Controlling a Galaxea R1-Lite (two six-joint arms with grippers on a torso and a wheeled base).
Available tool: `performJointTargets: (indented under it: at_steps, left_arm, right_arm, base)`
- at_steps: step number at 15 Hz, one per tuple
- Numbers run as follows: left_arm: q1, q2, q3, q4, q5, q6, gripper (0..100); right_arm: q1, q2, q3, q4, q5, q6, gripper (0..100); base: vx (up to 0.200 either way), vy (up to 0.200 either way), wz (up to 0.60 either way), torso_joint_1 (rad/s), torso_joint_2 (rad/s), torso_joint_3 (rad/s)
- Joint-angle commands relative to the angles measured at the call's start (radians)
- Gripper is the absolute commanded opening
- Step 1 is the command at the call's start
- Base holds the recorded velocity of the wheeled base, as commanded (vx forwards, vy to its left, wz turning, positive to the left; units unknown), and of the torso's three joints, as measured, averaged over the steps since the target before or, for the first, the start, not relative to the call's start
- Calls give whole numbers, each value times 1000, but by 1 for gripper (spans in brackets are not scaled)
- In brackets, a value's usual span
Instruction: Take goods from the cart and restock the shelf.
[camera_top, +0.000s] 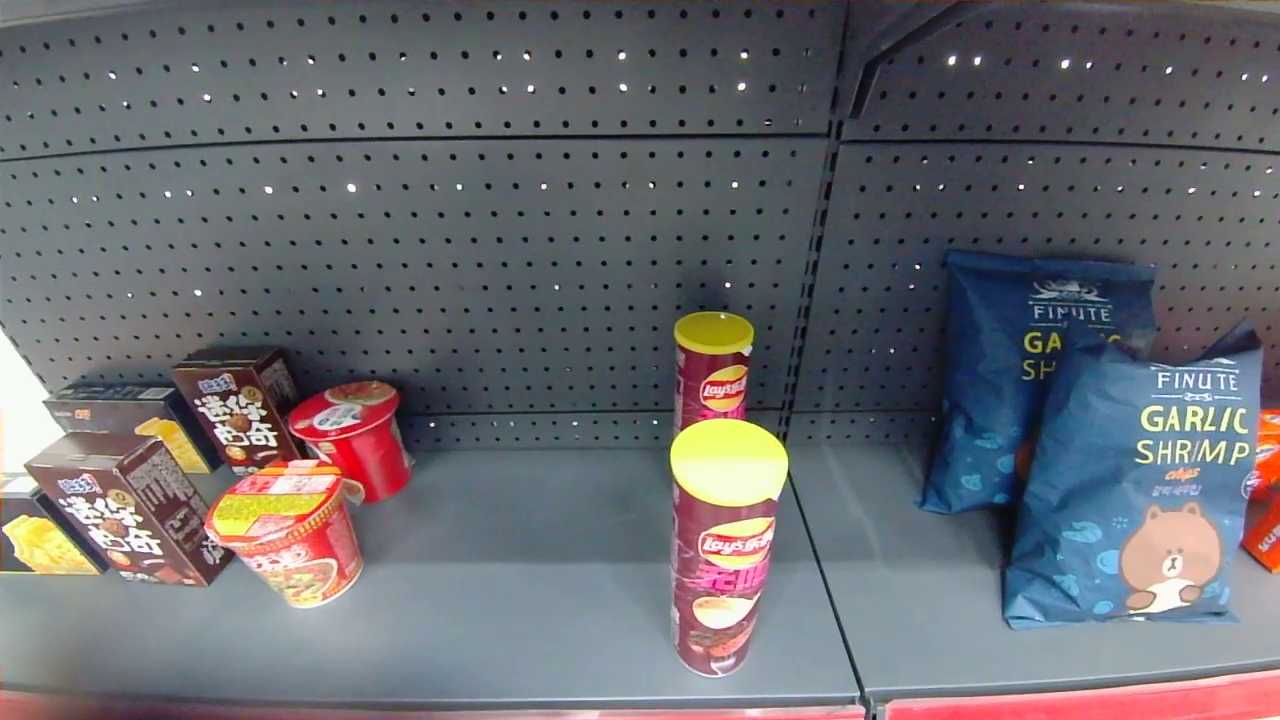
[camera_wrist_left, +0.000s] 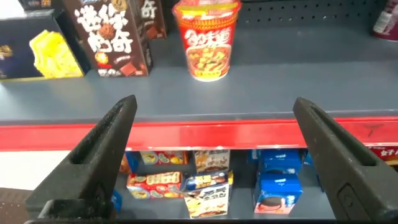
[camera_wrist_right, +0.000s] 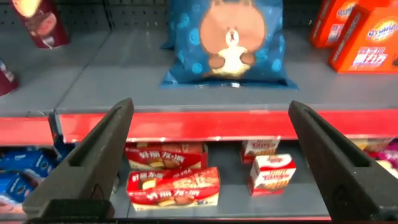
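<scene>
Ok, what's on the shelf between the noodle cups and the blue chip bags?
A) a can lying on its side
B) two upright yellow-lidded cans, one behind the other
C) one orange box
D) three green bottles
B: the front can and the rear can both stand upright with yellow lids, one behind the other, between the near noodle cup and the front blue bag.

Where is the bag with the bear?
Head view: the blue foil bear bag stands on the grey metal shelf, right side, before a matching blue bag.
</scene>
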Motion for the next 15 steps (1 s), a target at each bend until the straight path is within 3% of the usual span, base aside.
performJointTargets:
  at_steps: [1, 13, 15]
  left_arm:
    - [0, 3, 0, -1, 0, 1, 100]
    - [0, 3, 0, 0, 0, 0, 100]
    - [0, 3, 0, 0, 0, -23, 100]
  right_arm:
    - [0, 0, 0, 0, 0, 0, 100]
    - [0, 0, 0, -2, 0, -2, 100]
    - [0, 0, 0, -2, 1, -2, 100]
  base:
    - [0, 0, 0, 0, 0, 0]
    - [0, 0, 50, 1, 0, 0]
    - [0, 0, 0, 0, 0, 0]
